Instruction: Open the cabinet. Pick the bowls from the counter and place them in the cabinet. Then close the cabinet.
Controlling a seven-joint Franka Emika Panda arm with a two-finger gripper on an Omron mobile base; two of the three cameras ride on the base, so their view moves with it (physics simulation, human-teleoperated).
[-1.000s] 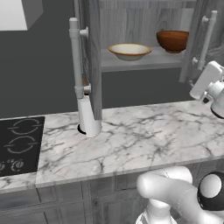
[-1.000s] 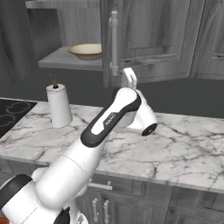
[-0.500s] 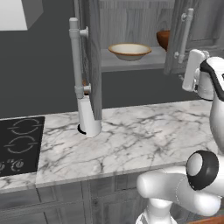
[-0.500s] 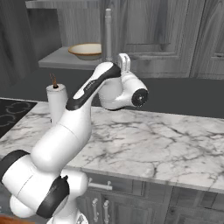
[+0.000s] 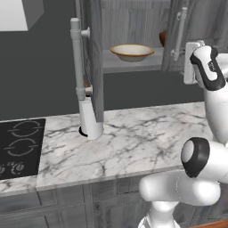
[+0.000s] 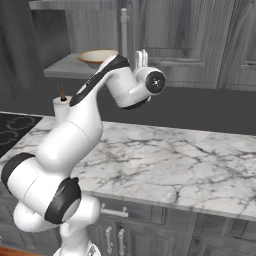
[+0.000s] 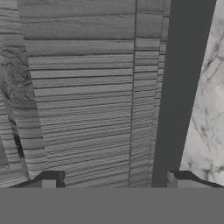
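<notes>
The cabinet [image 5: 133, 26] has its left door [image 5: 94, 58] swung wide open, while its right door [image 5: 198, 31] stands nearly shut. On the shelf sits the cream bowl [image 5: 132, 51] [image 6: 97, 56]. The reddish-brown bowl [image 5: 163, 38] peeks out from behind the right door's edge. My gripper [image 5: 190, 62] [image 6: 141, 58] is raised against the front of the right door, just right of its bar handle [image 5: 179, 33]. In the hand view the fingertips [image 7: 48, 179] stand wide apart before the wood-grain door [image 7: 83, 96], with nothing between them. The marble counter [image 5: 142, 142] lies below.
A white paper towel roll [image 5: 91, 120] [image 6: 62, 107] stands on the counter under the open left door. A black cooktop [image 5: 18, 147] lies at the left. Drawer fronts [image 6: 150, 230] run below the counter edge.
The right door has swung toward shut, covering most of the reddish-brown bowl. My hand has risen and moved left with it against the door's front.
</notes>
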